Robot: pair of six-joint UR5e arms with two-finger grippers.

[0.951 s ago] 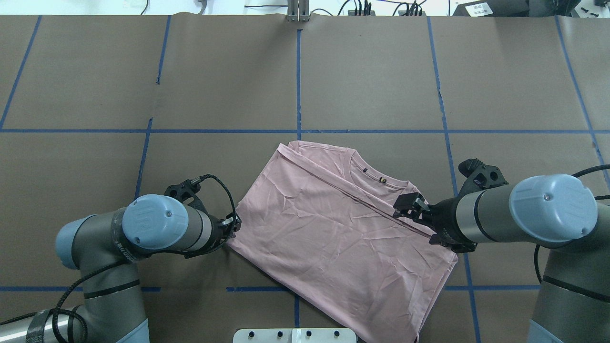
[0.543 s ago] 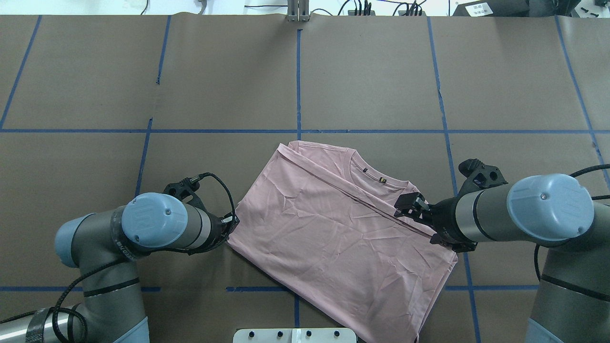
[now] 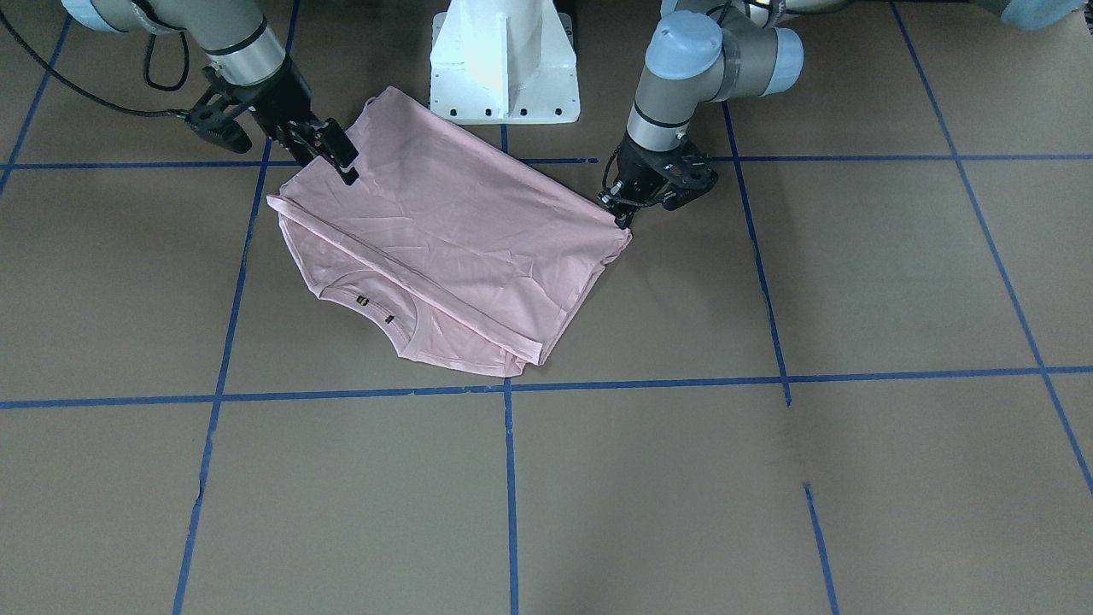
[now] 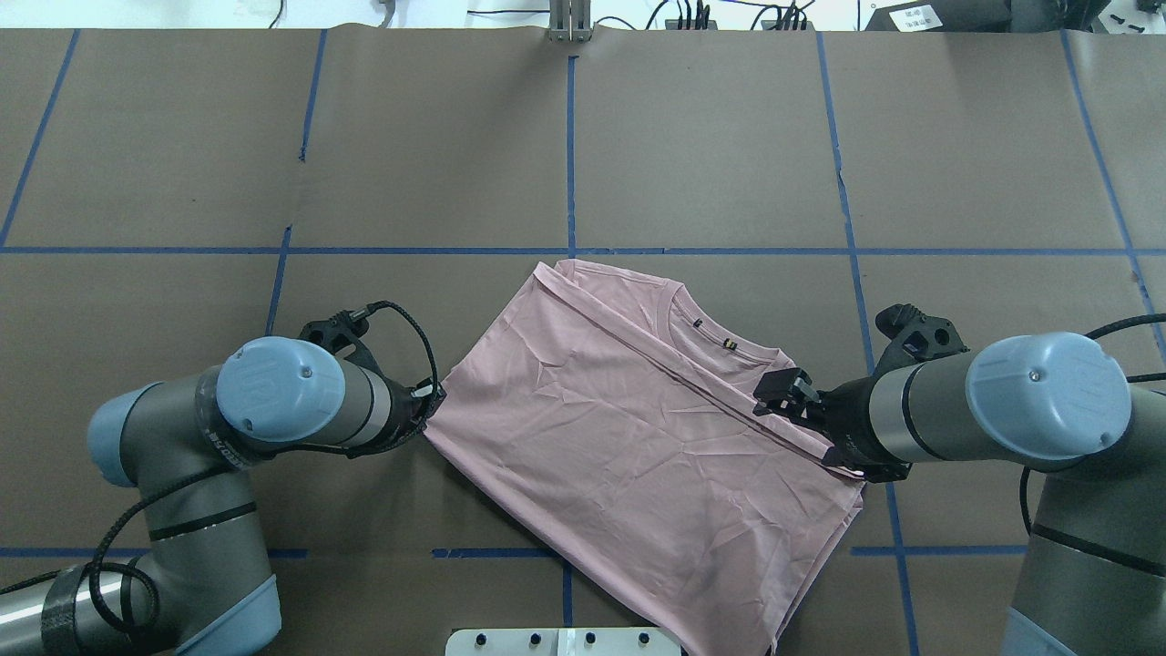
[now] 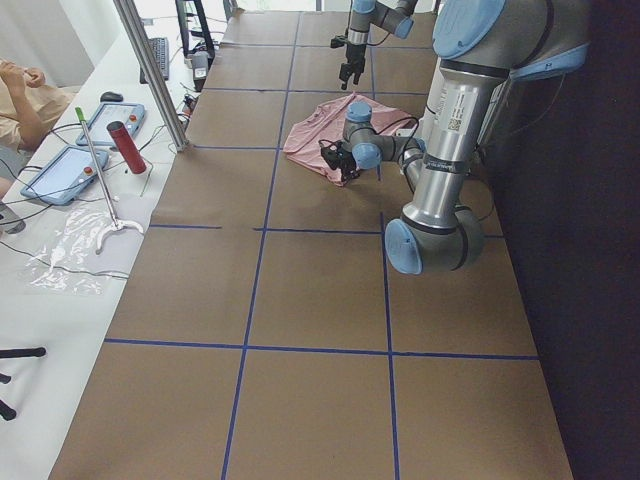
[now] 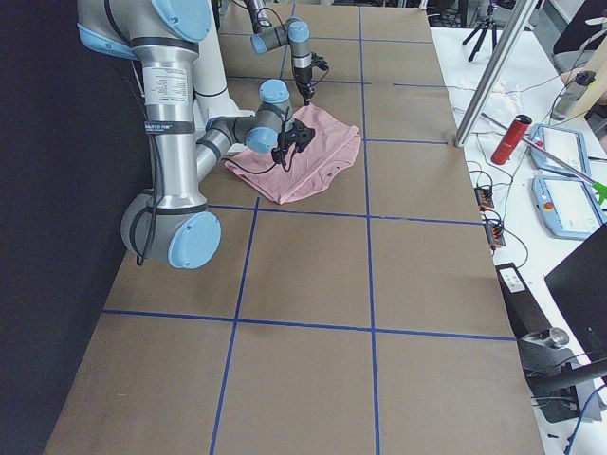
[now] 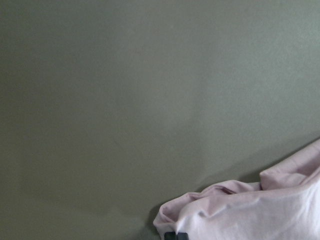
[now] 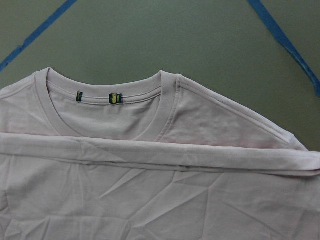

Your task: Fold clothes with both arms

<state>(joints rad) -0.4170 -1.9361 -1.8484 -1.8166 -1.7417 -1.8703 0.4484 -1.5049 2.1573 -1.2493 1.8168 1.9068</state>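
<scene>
Folding step: turning the shirt, judged from the gripped corner.
T-shirt (image 4: 638, 446): laid slantwise on the desk (image 4: 182, 182), centre of the overhead frame.
Left claw (image 3: 618, 209): closed on a shirt corner so the whole shirt can be dragged round; bunching is shown only in its wrist view.
Right claw (image 4: 779, 392): held over the fold edge; open.

Grey metallic arms (image 4: 911, 419), light-blue joint caps (image 4: 1048, 396), black cables (image 4: 401, 308).

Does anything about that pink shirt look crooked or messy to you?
Yes. The T-shirt lies skewed against the blue tape lines and is creased all over. Its corner at the left gripper is bunched up.
</scene>
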